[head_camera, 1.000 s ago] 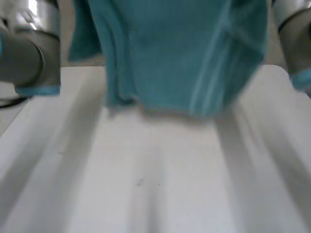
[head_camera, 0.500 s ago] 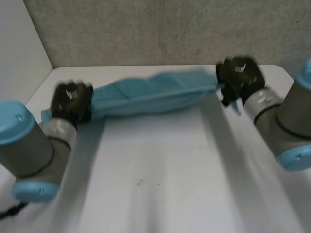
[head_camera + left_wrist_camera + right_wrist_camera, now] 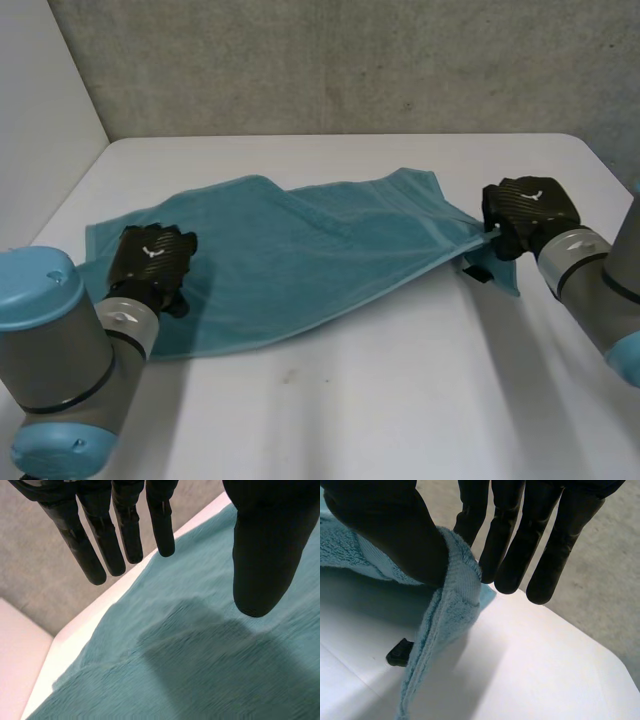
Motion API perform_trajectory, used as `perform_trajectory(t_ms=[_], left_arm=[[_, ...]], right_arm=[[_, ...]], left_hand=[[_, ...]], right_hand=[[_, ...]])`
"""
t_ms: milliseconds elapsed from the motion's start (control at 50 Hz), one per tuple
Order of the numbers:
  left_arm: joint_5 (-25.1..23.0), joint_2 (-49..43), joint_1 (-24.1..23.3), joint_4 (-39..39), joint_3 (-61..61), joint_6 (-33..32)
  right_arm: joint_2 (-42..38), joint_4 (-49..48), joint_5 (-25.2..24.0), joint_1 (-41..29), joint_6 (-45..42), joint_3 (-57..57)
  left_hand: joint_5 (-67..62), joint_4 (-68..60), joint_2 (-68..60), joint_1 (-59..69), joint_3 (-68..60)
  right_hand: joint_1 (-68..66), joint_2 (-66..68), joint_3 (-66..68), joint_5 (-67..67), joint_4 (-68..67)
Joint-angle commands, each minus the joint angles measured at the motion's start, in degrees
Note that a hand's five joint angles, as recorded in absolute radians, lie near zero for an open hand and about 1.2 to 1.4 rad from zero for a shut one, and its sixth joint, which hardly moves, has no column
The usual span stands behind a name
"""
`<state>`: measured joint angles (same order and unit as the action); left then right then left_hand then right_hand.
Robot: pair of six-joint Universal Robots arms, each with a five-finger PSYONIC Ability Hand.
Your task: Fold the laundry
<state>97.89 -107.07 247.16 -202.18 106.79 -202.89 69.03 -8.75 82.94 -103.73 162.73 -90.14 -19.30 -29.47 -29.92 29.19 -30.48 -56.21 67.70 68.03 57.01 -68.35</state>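
— Left hand [image 3: 152, 262] first: what is it doing?

— It sits over the left part of the teal towel [image 3: 300, 260], near the left edge of the table [image 3: 350, 400], and it has let go. Its wrist view shows the fingers [image 3: 125, 530] straight and the thumb well apart from them, just above the cloth, with nothing pinched.

— And a moment ago?

— A second back the towel hangs in the air right in front of the head camera. Half a second back it is a bunched band stretched between the two hands near the far edge. Now it lies spread across the middle of the table, mostly flat, with a few ripples toward its far side.

— So the lay-down is finished?

— Nearly, I judge. On the left the spreading looks done, but no fold is made yet.

— And the right side?

— The towel's right corner is off the table, drawn taut up to the right hand [image 3: 525, 212] near the right edge. That wrist view shows the hem caught between the thumb [image 3: 395, 535] and straight fingers, with the rest of the corner hanging toward the table.

— Anything under it?

— A small black piece [image 3: 400, 652] shows right by the hanging hem. I cannot tell what it is.

— What does that mean for the fold?

— My guess is that the held corner is the one to carry across, with the left side already settled.
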Motion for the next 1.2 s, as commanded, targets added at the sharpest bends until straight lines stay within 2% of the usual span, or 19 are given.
perform_trajectory(t_ms=[20,100,140,200,260,300,400,580,700,1000,1020,1040,1080,1200], left_arm=[[0.1,-0.9,5.9,0.1,1.8,0.0],[-0.2,-0.9,8.5,0.7,2.6,-0.1],[-0.7,-0.5,12.0,2.3,3.4,-0.6],[-0.9,0.0,13.2,3.8,3.9,-0.7],[-3.9,2.7,14.9,8.2,4.7,-0.9],[-8.2,4.0,16.7,11.6,6.4,-0.9],[-12.1,7.6,19.3,12.7,10.4,-1.4],[-12.3,10.3,18.8,11.6,15.6,-2.0],[-12.3,10.1,18.5,5.7,17.4,-2.0],[-11.9,4.3,18.8,-1.2,17.6,-2.0],[-9.4,1.9,19.8,-9.1,13.2,-2.0],[-9.4,2.0,19.8,-9.1,13.2,-2.0],[-8.9,5.1,20.6,-9.0,14.1,-1.9],[-9.3,9.3,21.0,-8.8,15.7,-1.6]], right_arm=[[-0.6,0.4,-0.3,3.5,4.1,0.2],[-0.8,0.4,-0.6,4.0,4.1,0.5],[-0.8,0.4,-0.7,4.0,4.1,0.4],[-0.8,0.4,-0.8,4.0,4.1,0.4],[-0.8,0.3,-0.8,4.0,4.1,0.2],[-0.8,0.2,-0.8,3.9,4.0,0.1],[-0.9,0.0,-0.7,3.9,4.0,0.1],[-0.9,-0.1,-0.7,3.9,3.9,0.0],[-0.9,-0.1,-0.7,3.9,4.0,0.1],[-1.3,-0.3,-0.7,3.9,3.8,0.0],[-1.4,-0.3,-0.5,3.8,3.6,-0.2],[-1.4,-0.3,-0.5,3.8,3.6,-0.2],[-1.3,0.3,-0.7,3.9,3.5,0.2],[-1.2,1.2,-0.9,4.0,1.3,0.3]], left_hand=[[-2.9,-2.8,-2.3,3.1,-1.8],[-2.9,-2.8,-2.3,3.1,-1.8],[-3.1,-3.0,-2.5,3.2,-1.9],[-3.1,-3.0,-2.5,3.2,-1.9],[-1.3,-1.1,-0.7,1.4,-0.1],[0.7,0.9,1.4,-0.6,1.9],[10.0,10.1,10.6,-9.9,11.1],[13.7,13.9,14.3,-13.6,14.9],[13.0,13.2,13.6,-12.9,14.2],[11.2,11.4,11.8,-11.1,12.4],[-36.6,-36.4,-36.0,36.7,-35.4],[-36.6,-36.4,-36.0,36.7,-35.4],[-50.6,-50.5,-50.0,50.7,-49.5],[-50.7,-50.5,-50.1,50.8,-49.5]], right_hand=[[-23.8,12.3,12.0,13.0,-11.7],[-23.8,12.3,12.0,13.0,-11.7],[-23.8,12.3,12.0,13.0,-11.7],[-23.8,12.3,12.0,13.0,-11.7],[-23.8,12.3,12.0,13.0,-11.7],[-23.8,12.3,12.0,13.0,-11.7],[-23.8,12.3,12.0,13.0,-11.7],[-23.8,12.3,12.0,13.0,-11.7],[-23.8,12.3,12.0,13.0,-11.7],[-23.8,12.3,12.0,13.0,-11.7],[-23.8,12.3,12.0,13.0,-11.7],[-23.8,12.3,12.0,13.0,-11.7],[-23.8,12.3,12.0,13.0,-11.7],[-23.8,12.3,12.0,13.0,-11.7]])
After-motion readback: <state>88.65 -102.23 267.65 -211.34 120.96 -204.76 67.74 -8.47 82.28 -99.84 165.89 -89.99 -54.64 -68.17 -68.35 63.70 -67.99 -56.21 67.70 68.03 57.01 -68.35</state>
